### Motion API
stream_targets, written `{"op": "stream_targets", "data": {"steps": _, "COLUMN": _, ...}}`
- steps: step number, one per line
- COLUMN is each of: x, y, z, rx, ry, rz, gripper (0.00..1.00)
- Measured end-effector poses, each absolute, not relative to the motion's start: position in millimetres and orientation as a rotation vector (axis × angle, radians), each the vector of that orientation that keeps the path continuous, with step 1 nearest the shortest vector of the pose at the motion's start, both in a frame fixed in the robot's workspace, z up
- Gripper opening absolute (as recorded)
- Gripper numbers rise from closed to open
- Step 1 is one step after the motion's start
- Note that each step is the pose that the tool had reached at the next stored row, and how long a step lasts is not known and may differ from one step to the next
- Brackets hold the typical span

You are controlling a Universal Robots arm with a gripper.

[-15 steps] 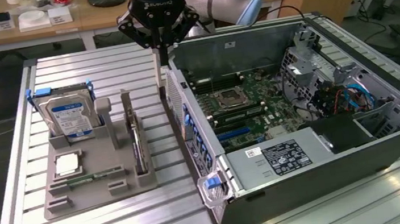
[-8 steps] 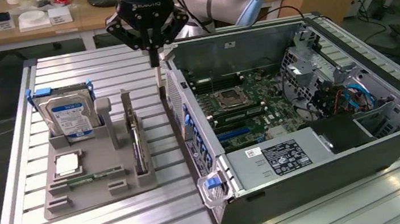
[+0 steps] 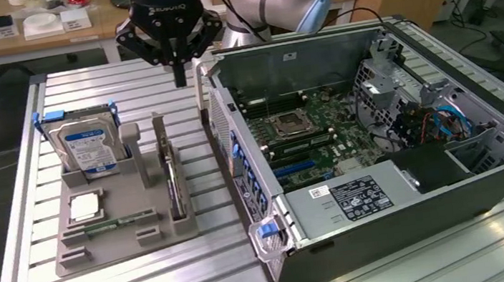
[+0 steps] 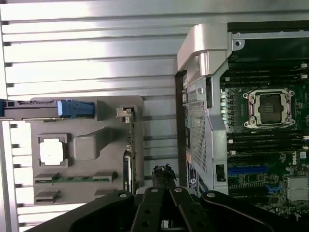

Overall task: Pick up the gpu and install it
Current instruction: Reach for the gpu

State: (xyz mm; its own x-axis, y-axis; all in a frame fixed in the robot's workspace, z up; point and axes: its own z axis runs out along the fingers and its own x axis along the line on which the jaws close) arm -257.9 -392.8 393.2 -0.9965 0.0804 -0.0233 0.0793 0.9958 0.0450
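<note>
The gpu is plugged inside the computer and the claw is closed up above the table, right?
Not quite. The gpu isn't inside the computer. The exterior view shows it standing on edge in the gray holder beside the computer. The rest is right: the gripper is closed, up above the table.

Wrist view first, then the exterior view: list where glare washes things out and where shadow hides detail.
Wrist view: the table slats blow out to white, the chip on the grey tray is washed pale, the gripper is a dark silhouette. Exterior view: glare streaks the slats at the lower right, beside the computer case.
</note>
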Motion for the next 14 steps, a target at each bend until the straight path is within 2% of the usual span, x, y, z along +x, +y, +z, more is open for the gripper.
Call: {"op": "stream_targets", "data": {"steps": 14, "x": -280.1, "y": -392.8, "z": 392.4, "rx": 0.125, "ry": 3.113, "rz": 0.069, "gripper": 0.11}}
